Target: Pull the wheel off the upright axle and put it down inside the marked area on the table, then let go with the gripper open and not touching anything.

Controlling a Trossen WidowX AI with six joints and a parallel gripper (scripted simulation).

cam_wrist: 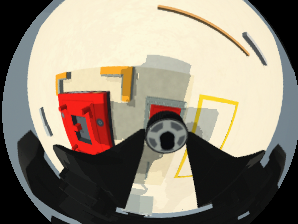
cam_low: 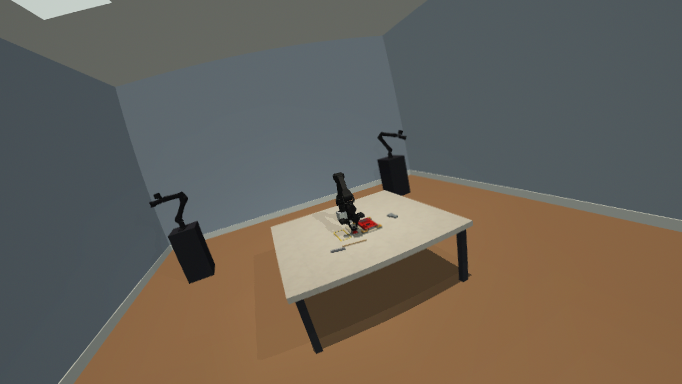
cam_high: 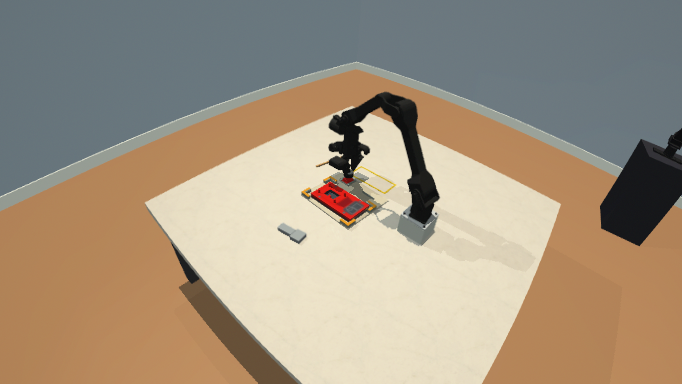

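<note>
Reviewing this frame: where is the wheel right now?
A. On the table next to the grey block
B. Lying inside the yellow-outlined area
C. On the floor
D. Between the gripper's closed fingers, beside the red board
D. The wrist view shows the wheel clamped between the gripper fingers, with the yellow marked area off to one side, no wheel in it, and the red board on the other.
</note>
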